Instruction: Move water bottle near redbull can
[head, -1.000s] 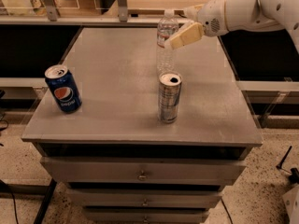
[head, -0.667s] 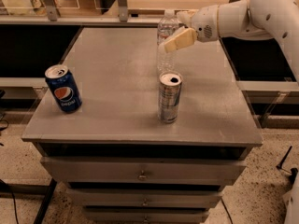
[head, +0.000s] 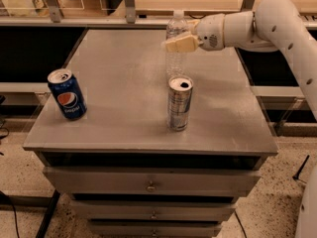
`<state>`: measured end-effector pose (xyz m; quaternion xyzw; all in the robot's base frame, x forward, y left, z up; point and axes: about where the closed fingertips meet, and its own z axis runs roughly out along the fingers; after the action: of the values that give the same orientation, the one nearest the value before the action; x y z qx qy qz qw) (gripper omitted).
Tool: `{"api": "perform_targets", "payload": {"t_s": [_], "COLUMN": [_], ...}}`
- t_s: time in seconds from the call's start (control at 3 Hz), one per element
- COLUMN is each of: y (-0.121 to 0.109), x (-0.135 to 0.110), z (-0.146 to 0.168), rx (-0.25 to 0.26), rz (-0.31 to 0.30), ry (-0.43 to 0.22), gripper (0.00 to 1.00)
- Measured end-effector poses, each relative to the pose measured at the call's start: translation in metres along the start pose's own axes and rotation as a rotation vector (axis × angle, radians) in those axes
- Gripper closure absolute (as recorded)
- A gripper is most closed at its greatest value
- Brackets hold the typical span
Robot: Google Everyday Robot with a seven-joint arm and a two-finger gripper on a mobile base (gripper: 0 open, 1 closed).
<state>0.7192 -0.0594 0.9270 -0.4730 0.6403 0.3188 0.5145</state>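
Clear water bottle point(head: 176, 63) between closing pincer point(head: 177, 39) fingers, upright just behind redbull can point(head: 179, 103).

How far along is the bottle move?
Done: the gripper is at the water bottle's upper part. In hand: the grasp; whether it's secured can't be told. Left: the bottle stands on the table behind the redbull can, so shift it closer if needed and release.
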Motion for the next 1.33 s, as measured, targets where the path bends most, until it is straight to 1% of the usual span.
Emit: {"api": "perform_targets", "payload": {"t_s": [0.33, 0.67, 1.0, 1.33], "y": [0.002, 0.004, 0.014, 0.029], "x": [-0.003, -0.01, -0.019, -0.019], "z": [0.004, -0.001, -0.017, -0.045], "rx": [-0.01, -0.032, -0.061, -0.071], "rz": [-0.001, -0.006, -0.009, -0.011], "ry": [-0.017, -0.048, -0.077, -0.047], "gripper": [0.65, 0.88, 0.94, 0.89]}}
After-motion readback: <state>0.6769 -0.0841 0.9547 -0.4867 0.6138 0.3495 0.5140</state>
